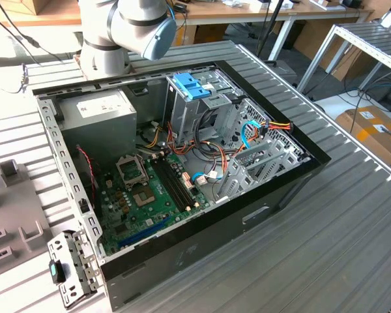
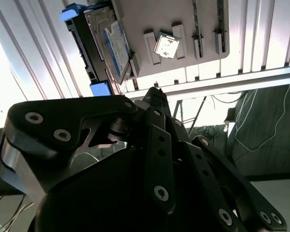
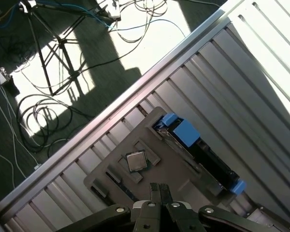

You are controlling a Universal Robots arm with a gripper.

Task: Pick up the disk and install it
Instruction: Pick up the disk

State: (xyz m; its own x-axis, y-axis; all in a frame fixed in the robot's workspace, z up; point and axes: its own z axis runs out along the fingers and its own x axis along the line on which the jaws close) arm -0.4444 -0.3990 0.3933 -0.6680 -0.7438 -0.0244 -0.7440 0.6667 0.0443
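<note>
The disk [image 3: 203, 157] is a flat silver drive with blue side rails. It rests along one edge of a grey holder plate [image 3: 179, 179] on the ribbed metal table. In the second wrist view the disk [image 2: 108, 46] shows its white-and-blue label. My gripper [image 3: 159, 189] hangs above the plate with its black fingers pressed together and nothing between them. It is apart from the disk, nearer the plate's middle. The same shut fingertips [image 2: 153, 93] meet in the second wrist view, a short way off the disk's blue rail [image 2: 100, 88].
A square processor chip [image 3: 137, 161] sits in a pocket of the plate beside the disk. The open computer case [image 1: 274, 189] stands on the table, with a grey power-supply box [image 1: 98, 111], a green motherboard [image 1: 150, 192] and a light-blue bracket [image 1: 192, 85] on the drive cage. Cables and a tripod [image 3: 43, 53] are on the floor past the table edge.
</note>
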